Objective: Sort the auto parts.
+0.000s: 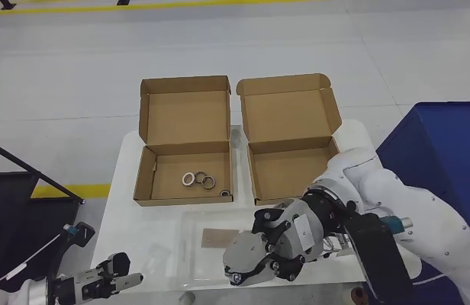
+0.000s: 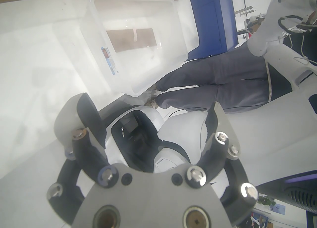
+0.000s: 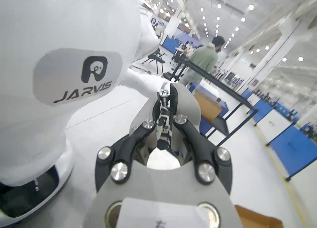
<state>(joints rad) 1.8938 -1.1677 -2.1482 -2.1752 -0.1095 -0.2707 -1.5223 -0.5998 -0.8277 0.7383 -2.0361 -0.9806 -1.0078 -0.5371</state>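
Several metal rings (image 1: 198, 179) lie in the left cardboard box (image 1: 146, 177); the right cardboard box (image 1: 290, 174) holds nothing that I can see. My right gripper (image 1: 236, 276) hangs raised over the near side of the clear plastic bin (image 1: 191, 229). In the right wrist view it (image 3: 166, 91) is shut on a small metal part (image 3: 163, 93) with a shiny head at the fingertips. My left gripper (image 1: 133, 280) sits low at the table's near left corner. It (image 2: 149, 102) is open with nothing between its fingers, and the bin (image 2: 138, 41) lies beyond it.
A brown label (image 1: 217, 238) lies flat on the bin's floor. Both boxes stand side by side at the back of the white table (image 1: 136, 236) with lids up. A blue cabinet (image 1: 441, 145) stands close to the table's right side.
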